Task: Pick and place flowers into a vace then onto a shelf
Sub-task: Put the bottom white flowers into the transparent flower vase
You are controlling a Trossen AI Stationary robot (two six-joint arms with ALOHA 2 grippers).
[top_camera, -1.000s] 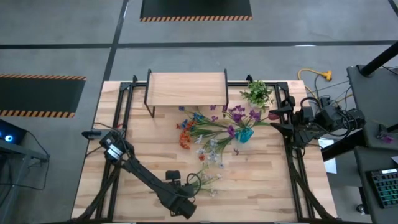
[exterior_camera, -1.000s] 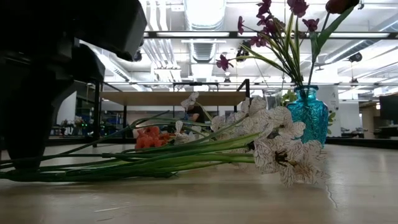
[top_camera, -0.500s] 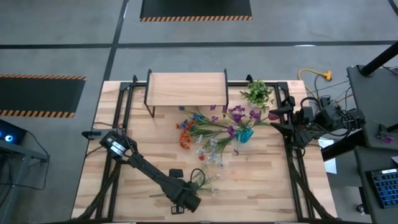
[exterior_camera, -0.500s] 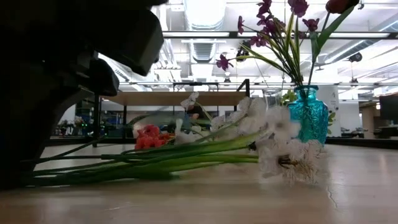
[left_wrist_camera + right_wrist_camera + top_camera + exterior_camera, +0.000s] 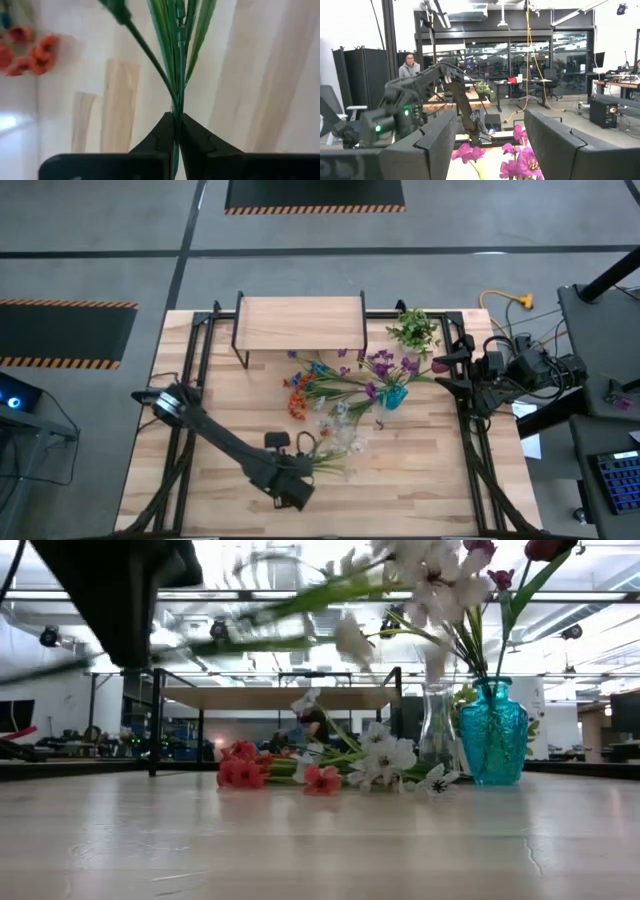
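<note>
1. I see a wooden tabletop on a grey floor with hazard-striped mats; the low view looks into an open workshop with ceiling lights.
2. Shelf stands at the tabletop's far edge, potted plant beside it.
3. My left claw is pressed together, pinching a bunch of green stems; those white flowers hang above the tabletop.
4. Remaining flowers lie between the shelf and the left claw, some in the teal vase.
5. Right claw stays spread at the right edge, holding nothing.
6. Only the right wrist view shows a person behind.
</note>
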